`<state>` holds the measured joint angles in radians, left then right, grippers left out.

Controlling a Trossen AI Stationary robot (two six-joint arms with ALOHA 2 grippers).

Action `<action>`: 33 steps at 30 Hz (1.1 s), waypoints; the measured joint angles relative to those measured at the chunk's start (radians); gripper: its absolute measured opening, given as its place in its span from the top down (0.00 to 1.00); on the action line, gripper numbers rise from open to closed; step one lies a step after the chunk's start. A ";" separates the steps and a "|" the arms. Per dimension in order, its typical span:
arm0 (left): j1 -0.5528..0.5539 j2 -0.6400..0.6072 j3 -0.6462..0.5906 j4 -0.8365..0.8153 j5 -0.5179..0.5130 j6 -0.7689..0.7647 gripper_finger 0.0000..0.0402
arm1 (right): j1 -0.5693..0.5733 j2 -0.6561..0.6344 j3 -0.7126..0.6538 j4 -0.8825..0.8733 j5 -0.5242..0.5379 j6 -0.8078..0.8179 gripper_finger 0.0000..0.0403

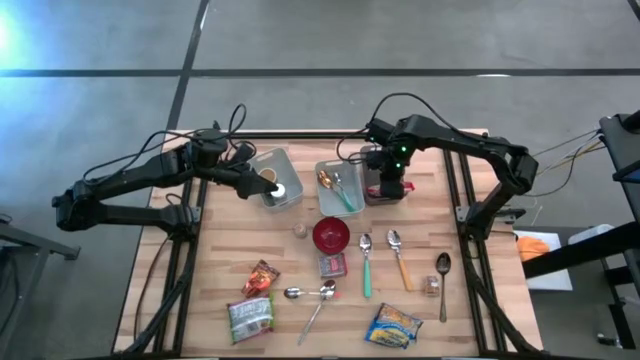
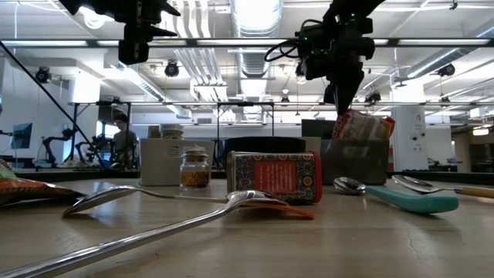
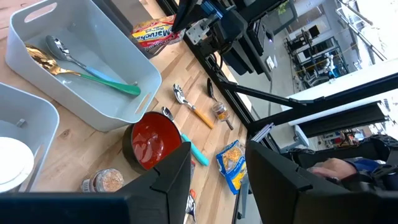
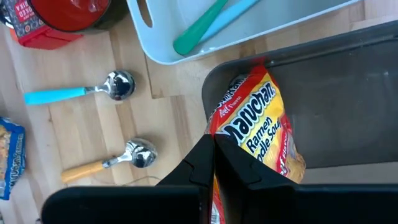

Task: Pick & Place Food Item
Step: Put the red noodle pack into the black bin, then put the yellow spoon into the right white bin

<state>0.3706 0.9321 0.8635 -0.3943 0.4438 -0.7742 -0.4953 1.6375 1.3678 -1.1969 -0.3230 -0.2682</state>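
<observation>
The right claw (image 4: 214,163) is pinching, fingers together, the top edge of the orange-and-red crinkly ramen noodle packet (image 4: 261,127); the packet is hanging half inside the dark smoky plastic bin (image 4: 348,99), just beside the pale grey tray holding cutlery (image 1: 338,187); to finish well, I'd say it is worth lowering until the packet is resting on the bin floor before letting go, keeping clear of the bin's wall; the left claw (image 3: 217,171) is hovering, fingers apart and empty, over the other pale tray (image 1: 275,178) beyond the cutlery tray on the wooden bench (image 1: 420,310).
</observation>
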 joint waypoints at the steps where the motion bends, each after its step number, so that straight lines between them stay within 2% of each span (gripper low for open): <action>1: 0.000 0.000 0.000 0.000 0.000 0.000 0.61 | 0.000 0.000 0.000 0.000 -0.002 0.004 0.98; 5: 0.000 0.000 0.000 0.000 0.000 0.000 0.61 | 0.000 0.000 0.000 0.007 -0.043 0.011 0.98; 13: 0.000 0.000 0.000 0.000 0.000 0.000 0.61 | 0.000 0.000 0.000 0.006 -0.046 0.066 0.95; 25: 0.000 0.000 0.000 0.000 0.000 0.000 0.61 | 0.000 0.000 0.000 0.008 -0.045 0.120 0.54; 33: 0.000 0.000 0.000 -0.001 0.000 0.000 0.61 | 0.000 0.000 0.000 0.011 -0.043 0.171 0.40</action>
<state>0.3706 0.9321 0.8635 -0.3950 0.4438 -0.7746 -0.4957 1.6375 1.3674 -1.1862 -0.3656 -0.0972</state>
